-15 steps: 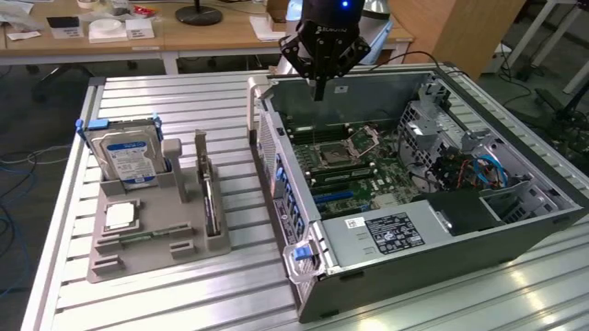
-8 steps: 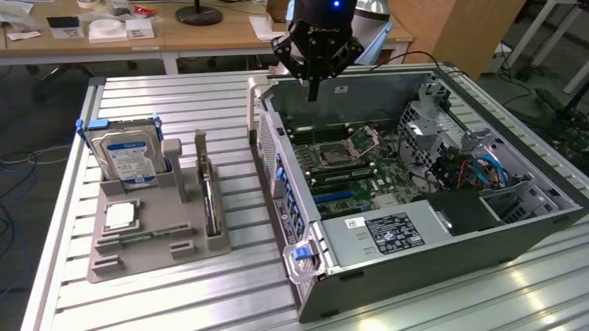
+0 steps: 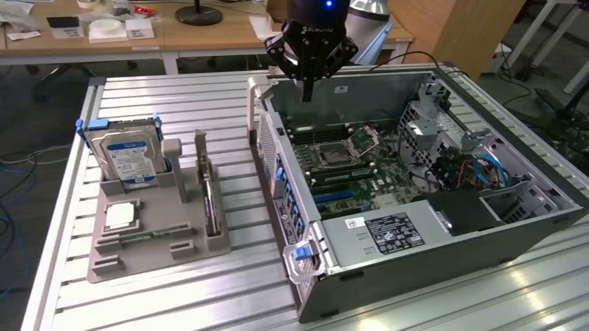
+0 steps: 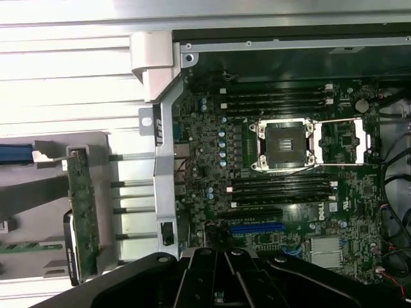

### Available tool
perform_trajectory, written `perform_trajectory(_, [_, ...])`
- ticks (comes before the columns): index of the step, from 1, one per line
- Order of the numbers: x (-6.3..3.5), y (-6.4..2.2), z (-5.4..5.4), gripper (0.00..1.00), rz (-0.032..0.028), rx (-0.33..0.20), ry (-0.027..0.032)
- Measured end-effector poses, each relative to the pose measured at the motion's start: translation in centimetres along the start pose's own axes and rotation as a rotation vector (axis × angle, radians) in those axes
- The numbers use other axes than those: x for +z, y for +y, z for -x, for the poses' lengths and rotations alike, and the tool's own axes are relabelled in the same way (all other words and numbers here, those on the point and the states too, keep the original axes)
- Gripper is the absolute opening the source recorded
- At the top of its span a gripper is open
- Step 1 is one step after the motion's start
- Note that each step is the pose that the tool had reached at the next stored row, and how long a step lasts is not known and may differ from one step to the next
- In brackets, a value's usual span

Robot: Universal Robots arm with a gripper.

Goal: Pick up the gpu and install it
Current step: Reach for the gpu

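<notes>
Exterior view: gripper (image 3: 307, 91) hangs shut and empty over the open computer case (image 3: 442, 256), well apart from the gpu (image 3: 211, 200) standing on edge in the grey holder (image 3: 152, 215); judged risk: closed fingers descending would strike the inside of the case.

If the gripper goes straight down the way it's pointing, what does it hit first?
The gripper would probably meet the motherboard in the open case, near the blue slot; depth is unclear.

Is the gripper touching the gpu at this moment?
Apart. In the exterior view the gripper hangs over the computer case, while the gpu stands in the grey holder, well aside.
</notes>
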State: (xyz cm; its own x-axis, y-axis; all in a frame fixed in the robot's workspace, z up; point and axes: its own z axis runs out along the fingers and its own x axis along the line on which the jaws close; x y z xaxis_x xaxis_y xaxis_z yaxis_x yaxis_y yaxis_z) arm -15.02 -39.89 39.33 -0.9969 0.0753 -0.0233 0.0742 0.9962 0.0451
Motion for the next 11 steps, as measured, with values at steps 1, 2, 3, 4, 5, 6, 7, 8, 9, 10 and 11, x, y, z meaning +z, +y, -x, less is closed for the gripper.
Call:
perform_trajectory(1, [-0.01,-0.01,-0.1,0.11,-0.0001,0.0,0.0])
perform_trajectory(2, [-0.01,-0.02,-0.2,0.11,-0.0001,0.0,0.0001])
perform_trajectory(3, [-0.01,-0.02,-0.3,0.11,-0.0001,0.0,0.0])
perform_trajectory(4, [-0.02,-0.03,-0.5,0.11,-0.0001,0.0,0.0])
perform_trajectory(5, [-0.02,-0.04,-0.6,0.11,-0.0001,0.0,0.0001])
perform_trajectory(6, [-0.02,-0.05,-0.7,0.11,0.0,0.0,0.0])
perform_trajectory(7, [-0.03,-0.06,-0.9,0.11,-0.0001,0.0,0.0])
perform_trajectory(8, [-0.03,-0.07,-1.0,0.11,-0.0001,0.0,0.0])
perform_trajectory(9, [-0.03,-0.08,-1.1,0.11,0.0,0.0,0.0])
perform_trajectory(10, [-0.03,-0.09,-1.2,0.11,0.0,0.0,-0.0001])
perform_trajectory(11, [-0.04,-0.09,-1.3,0.11,0.0,0.0,0.0])
